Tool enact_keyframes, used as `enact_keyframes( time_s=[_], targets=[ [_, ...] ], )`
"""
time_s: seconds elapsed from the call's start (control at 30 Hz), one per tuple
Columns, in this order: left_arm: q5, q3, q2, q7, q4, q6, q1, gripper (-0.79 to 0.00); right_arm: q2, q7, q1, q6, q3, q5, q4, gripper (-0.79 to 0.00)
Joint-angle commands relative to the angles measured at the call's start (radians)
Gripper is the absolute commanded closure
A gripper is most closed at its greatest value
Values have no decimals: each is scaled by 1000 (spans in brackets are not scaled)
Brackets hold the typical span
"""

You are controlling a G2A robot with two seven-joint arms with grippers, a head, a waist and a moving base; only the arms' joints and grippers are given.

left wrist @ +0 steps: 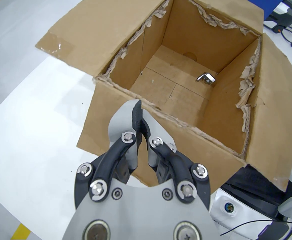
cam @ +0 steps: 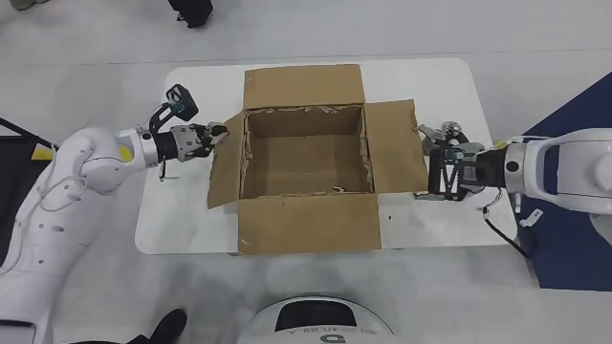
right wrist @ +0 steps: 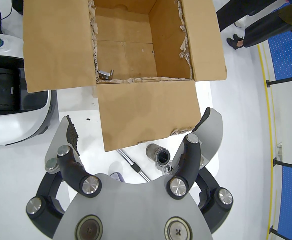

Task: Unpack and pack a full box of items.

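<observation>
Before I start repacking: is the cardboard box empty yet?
Not empty. The cardboard box, flaps spread open, holds one small metal part on its floor, close against a side wall.

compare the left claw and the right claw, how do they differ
The left claw is shut, pads together; the right claw is spread wide. The left claw sits at one side flap of the box; the right claw sits at the opposite flap, above a metal cylinder and a rod on the table. Both face the box, holding nothing.
</observation>
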Motion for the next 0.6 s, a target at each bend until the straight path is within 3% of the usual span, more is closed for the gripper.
enact_keyframes(
  time_s=[0.0, 0.13, 0.2, 0.4, 0.57],
  targets=[
    [-14, 8, -1, -16, 44, -26, -21, -80, -3, 69, 14, 18, -9, -2, -55, -785],
    [-18, 47, -9, -57, 97, -51, -82, -480, -22, 267, 113, 55, -62, 75, -153, -785],
    [-25, 68, -15, -64, 123, -64, -111, -785, -42, 314, 189, 49, -111, 115, -164, -785],
    [-42, 118, -30, -76, 198, -103, -180, -785, -153, 489, 475, 49, -372, 196, -116, -785],
    [-42, 118, -30, -76, 198, -103, -180, -785, -159, 505, 492, 51, -386, 201, -111, -785]
  ],
)
